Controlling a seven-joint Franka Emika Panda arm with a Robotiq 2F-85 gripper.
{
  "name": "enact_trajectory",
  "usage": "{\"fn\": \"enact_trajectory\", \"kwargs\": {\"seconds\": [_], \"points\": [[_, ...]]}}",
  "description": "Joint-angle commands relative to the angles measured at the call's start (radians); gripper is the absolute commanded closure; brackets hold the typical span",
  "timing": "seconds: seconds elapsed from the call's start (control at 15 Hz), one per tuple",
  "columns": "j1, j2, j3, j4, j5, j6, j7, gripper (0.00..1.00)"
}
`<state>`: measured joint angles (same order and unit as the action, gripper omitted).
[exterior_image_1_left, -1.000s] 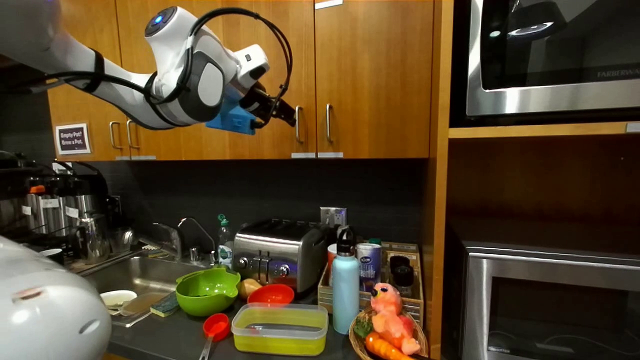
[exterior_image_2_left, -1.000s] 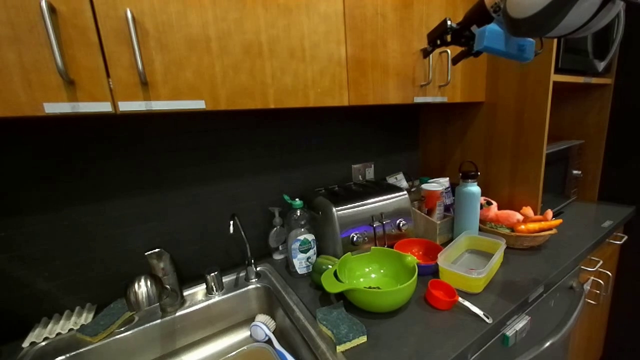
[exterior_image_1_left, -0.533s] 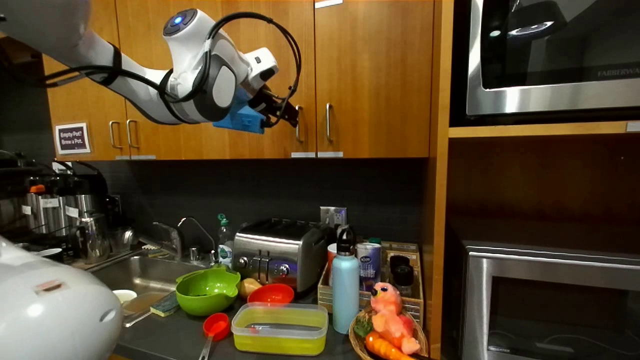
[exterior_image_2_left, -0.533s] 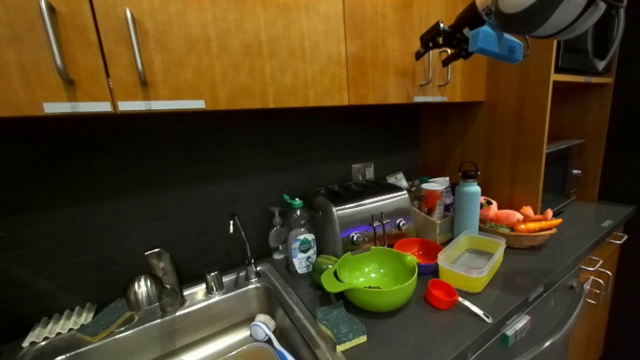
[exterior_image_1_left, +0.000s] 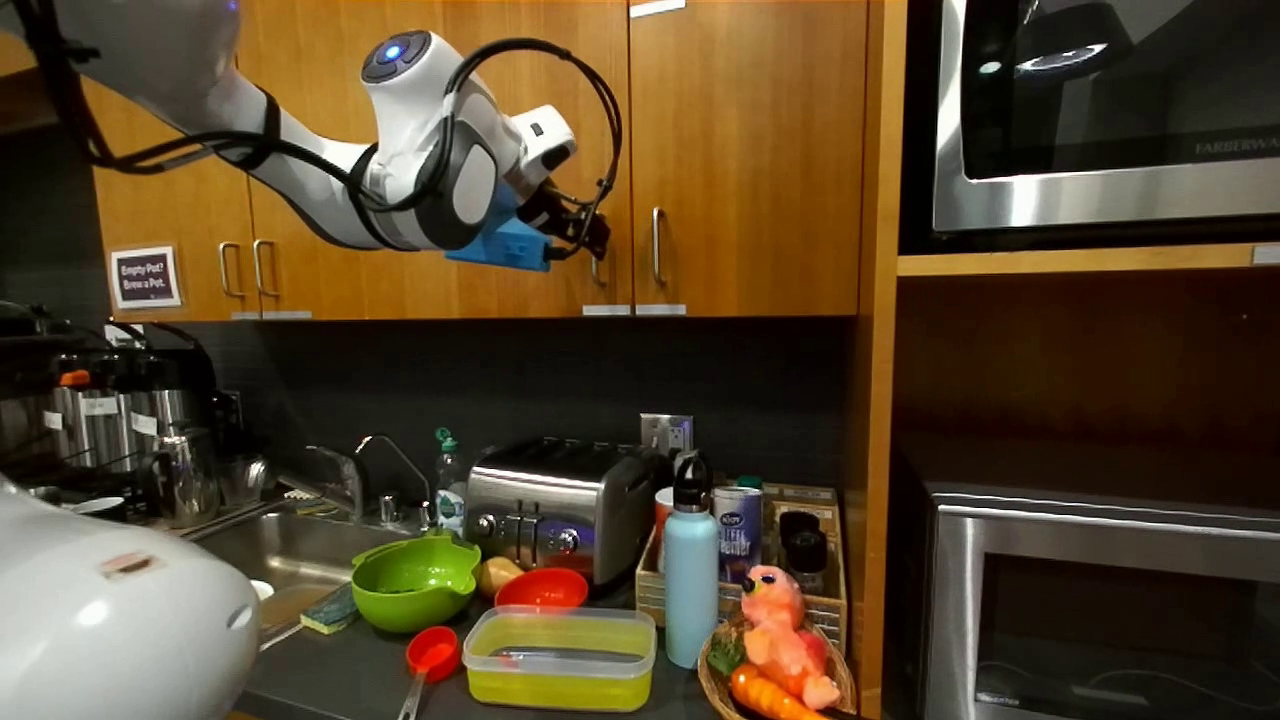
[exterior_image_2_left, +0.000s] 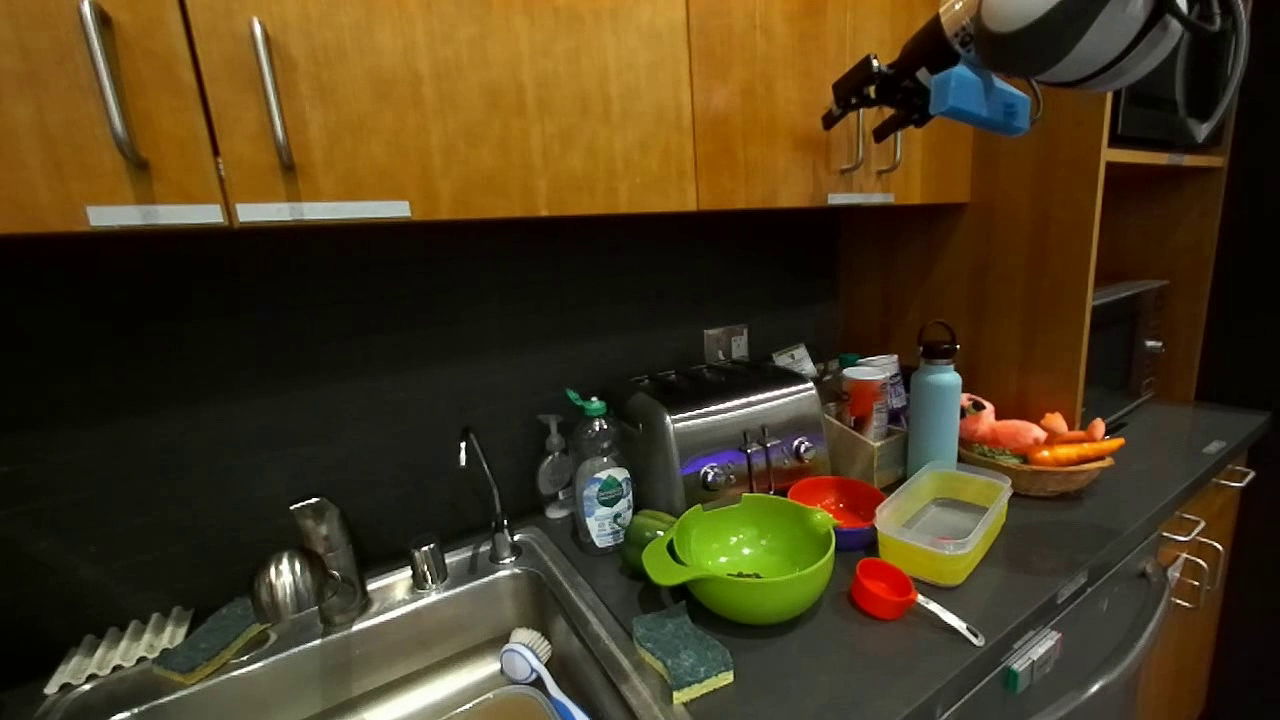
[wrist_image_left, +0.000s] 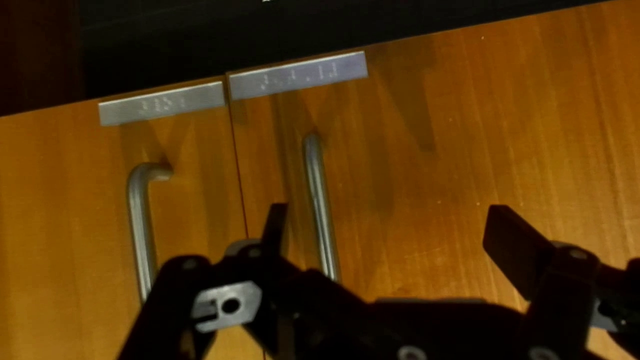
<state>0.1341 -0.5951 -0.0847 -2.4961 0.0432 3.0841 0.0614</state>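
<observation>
Hovering before two cabinet doors (wrist_image_left: 425, 190), the end effector (wrist_image_left: 389, 210) is released, its two fingers (wrist_image_left: 520, 250) spread wide. In the wrist view two metal handles (wrist_image_left: 319, 200) stand: the nearer appears by the centre, within the finger gap, the farther one (wrist_image_left: 140, 225) outside, at nine o'clock; two labels (wrist_image_left: 298, 76) lie at ten and twelve.

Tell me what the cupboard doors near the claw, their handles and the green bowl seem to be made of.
Cupboard doors: wood or wood veneer with a satin finish, judging by the orange-brown grain streaks.
Handles: metal, probably brushed steel, given the grey sheen along the bars.
Green bowl: likely smooth, glossy plastic, from its even colour and small bright highlights.
</observation>
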Motion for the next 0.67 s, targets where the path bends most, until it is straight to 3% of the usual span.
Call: {"fn": "enact_trajectory", "kwargs": {"seconds": [0.0,0.27,0.47,0.6], "points": [[0.078,0.039,-0.065,0.031,0.031,0.031,-0.068,0.0],[0.175,0.052,-0.156,0.045,0.011,0.03,-0.093,0.0],[0.24,0.062,-0.221,0.062,0.009,0.026,-0.121,0.07],[0.275,0.065,-0.256,0.07,0.008,0.023,-0.136,0.05]]}}
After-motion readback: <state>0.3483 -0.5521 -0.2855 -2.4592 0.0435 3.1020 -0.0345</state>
